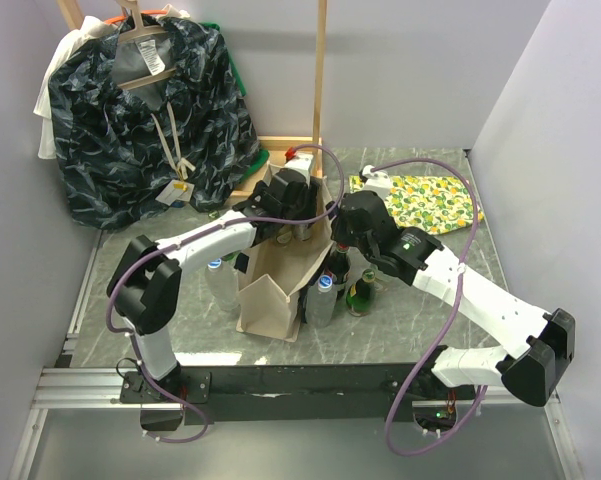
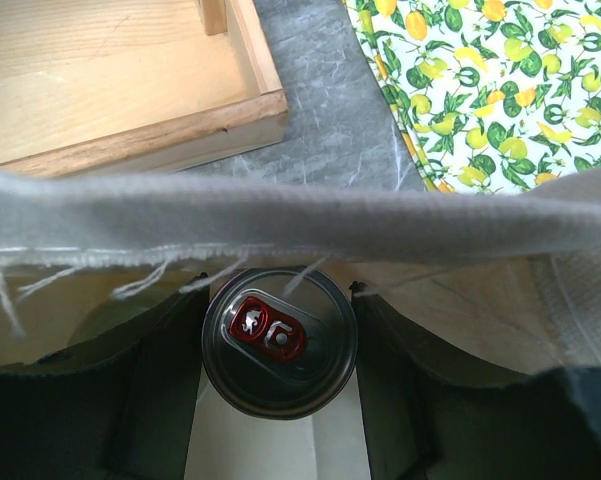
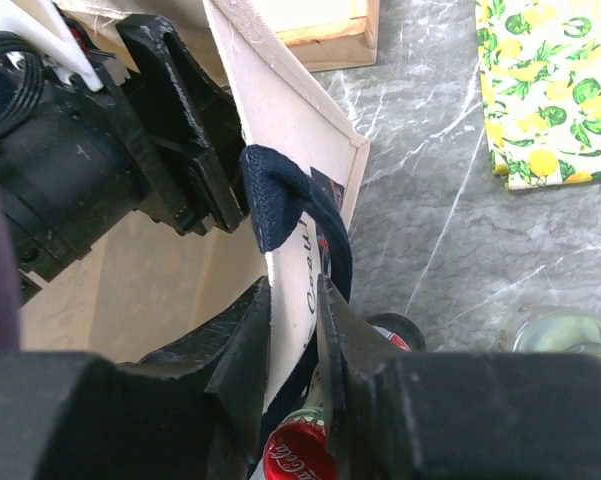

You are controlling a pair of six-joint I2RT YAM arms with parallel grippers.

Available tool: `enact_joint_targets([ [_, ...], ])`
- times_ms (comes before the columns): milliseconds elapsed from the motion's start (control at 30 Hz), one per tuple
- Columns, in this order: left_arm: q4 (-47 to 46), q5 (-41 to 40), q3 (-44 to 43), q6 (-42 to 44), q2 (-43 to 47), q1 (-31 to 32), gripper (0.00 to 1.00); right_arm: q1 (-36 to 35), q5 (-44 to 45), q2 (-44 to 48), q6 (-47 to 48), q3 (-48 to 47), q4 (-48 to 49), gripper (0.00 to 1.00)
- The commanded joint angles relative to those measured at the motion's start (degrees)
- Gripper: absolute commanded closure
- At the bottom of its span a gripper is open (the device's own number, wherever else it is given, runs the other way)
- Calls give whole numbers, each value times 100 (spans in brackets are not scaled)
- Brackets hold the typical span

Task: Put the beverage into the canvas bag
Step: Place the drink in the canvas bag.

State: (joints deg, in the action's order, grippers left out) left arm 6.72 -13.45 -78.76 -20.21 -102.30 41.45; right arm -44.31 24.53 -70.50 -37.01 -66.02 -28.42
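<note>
The beverage is a metal can with a red pull tab, seen from above. My left gripper is shut on the can, one finger pressed to each side, and holds it inside the mouth of the canvas bag, just behind the frayed rim. My right gripper straddles the bag's right side wall just below the dark strap handle. Its jaws stand a little apart, one inside the bag and one outside. The left gripper's black fingers show inside the bag in the right wrist view.
Several bottles crowd the bag's right side: a clear one, a green one and a red Coca-Cola cap under my right fingers. Another bottle stands left of the bag. Behind are a wooden tray, a lemon-print cloth and a hanging dark garment.
</note>
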Motion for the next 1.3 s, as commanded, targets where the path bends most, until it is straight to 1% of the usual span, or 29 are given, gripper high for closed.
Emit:
enact_joint_targets([
  [0, -479, -201, -368, 69, 61, 12, 99, 72, 60, 168, 80, -60, 197, 67],
  [500, -628, -307, -394, 70, -114, 12, 99, 63, 34, 124, 159, -227, 144, 58],
  [1067, -602, -483, -377, -18, -378, -14, 99, 72, 43, -25, 186, -438, 39, 56],
  [1133, -584, -527, -368, -18, -361, -14, 96, 63, 43, -43, 195, -447, 39, 56],
  [1167, -576, -544, -359, -27, -352, -14, 93, 63, 34, -43, 195, -456, 30, 56],
  [1200, -567, -579, -351, -27, -334, -14, 85, 72, 34, -60, 186, -464, 30, 56],
  [1267, -558, -597, -333, -27, -308, -14, 79, 63, -1, -104, 195, -491, 30, 56],
])
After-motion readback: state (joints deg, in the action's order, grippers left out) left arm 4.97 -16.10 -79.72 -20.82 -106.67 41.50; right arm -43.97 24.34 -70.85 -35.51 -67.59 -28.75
